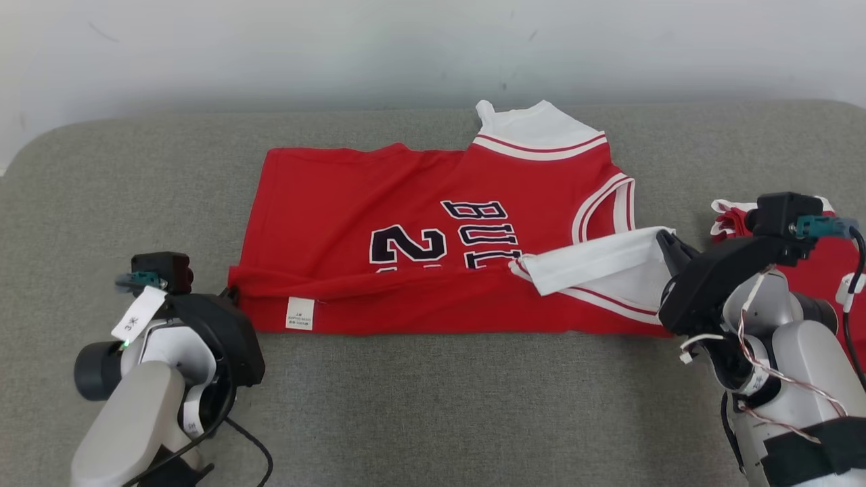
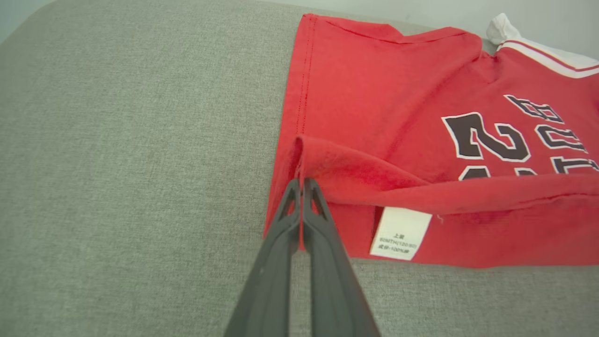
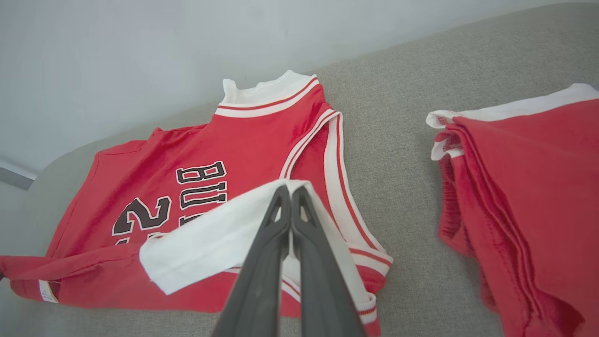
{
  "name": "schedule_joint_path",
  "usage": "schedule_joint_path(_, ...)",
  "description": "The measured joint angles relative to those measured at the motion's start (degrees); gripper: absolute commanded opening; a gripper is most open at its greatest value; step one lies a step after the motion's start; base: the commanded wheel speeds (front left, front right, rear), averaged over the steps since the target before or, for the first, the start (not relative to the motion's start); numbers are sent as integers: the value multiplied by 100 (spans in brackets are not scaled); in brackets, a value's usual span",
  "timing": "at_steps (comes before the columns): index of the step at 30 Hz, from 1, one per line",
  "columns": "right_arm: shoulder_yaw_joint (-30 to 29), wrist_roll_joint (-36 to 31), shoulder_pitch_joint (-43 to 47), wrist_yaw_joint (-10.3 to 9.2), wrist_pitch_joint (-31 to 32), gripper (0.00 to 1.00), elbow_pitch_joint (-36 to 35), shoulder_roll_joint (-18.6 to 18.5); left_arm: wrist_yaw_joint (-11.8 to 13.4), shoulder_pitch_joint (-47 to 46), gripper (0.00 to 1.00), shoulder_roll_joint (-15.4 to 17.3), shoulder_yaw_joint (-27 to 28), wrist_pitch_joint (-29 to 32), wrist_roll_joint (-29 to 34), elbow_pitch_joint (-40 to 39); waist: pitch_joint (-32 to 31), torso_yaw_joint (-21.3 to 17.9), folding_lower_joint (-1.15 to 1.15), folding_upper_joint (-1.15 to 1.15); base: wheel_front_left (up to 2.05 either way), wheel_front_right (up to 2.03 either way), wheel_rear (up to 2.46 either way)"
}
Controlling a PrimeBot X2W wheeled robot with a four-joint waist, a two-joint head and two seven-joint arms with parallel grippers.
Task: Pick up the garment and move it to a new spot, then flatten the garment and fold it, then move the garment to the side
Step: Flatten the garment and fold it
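Note:
The garment [image 1: 419,203] is a red basketball jersey with white trim and dark lettering, lying sideways on the grey padded surface [image 1: 440,406]. Its near long edge is turned up over the lower part of the digits. My left gripper [image 1: 231,292] is shut on the red hem corner at the jersey's left end, and the left wrist view shows the gripper's [image 2: 301,183] tips pinching that raised fold next to a white care label [image 2: 400,233]. My right gripper [image 1: 666,238] is shut on the white shoulder flap, held just above the red cloth in the right wrist view too [image 3: 290,189].
A second red garment [image 1: 829,260] with white trim lies bunched at the right edge, behind my right arm; the right wrist view has this other garment [image 3: 529,187] close on the right. A pale wall [image 1: 433,47] rises behind the surface. Bare grey padding stretches left and in front.

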Motion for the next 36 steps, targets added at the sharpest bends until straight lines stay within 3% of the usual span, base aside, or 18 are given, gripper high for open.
schedule_joint_path(8, 86, -19, -447, 10, -218, 0, 584, 10, 0, -199, 0, -85, -26, 23, 14, 319, 77, -26, -1, 0, 0, 0, 0)
schedule_joint_path(16, 145, -43, -733, 160, -592, 0, 1082, 18, -2, -358, 1, -216, -68, -55, 29, 572, 101, 38, -1, 0, 0, 0, 0)
schedule_joint_path(17, 152, -43, -770, 168, -625, 0, 1158, 21, -2, -359, 6, -223, -69, -76, 30, 609, 102, 46, -1, 0, 0, 0, 0)
schedule_joint_path(18, 152, -43, -809, 172, -669, 0, 1221, 22, -4, -361, 22, -232, -73, -101, 38, 639, 103, 54, -1, 0, 0, 0, 0)
schedule_joint_path(19, 151, -43, -832, 197, -720, 7, 1255, 22, -7, -364, 33, -236, -76, -121, 49, 660, 104, 61, -1, 0, 0, 0, 0)
schedule_joint_path(20, 157, -43, -859, 218, -771, 100, 1304, 22, -8, -372, 71, -238, -81, -123, 63, 682, 106, 69, -1, 0, 0, 0, 0)
schedule_joint_path(21, 174, -43, -897, 256, -836, 100, 1360, 23, -9, -383, 100, -240, -85, -166, 70, 694, 108, 77, -1, 0, 0, 0, 0)
schedule_joint_path(36, 234, -104, -1181, 711, -1908, 100, 1590, 7, -41, -703, 100, -241, -65, -765, 235, 879, 152, 219, 0, 0, 0, 0, 0)
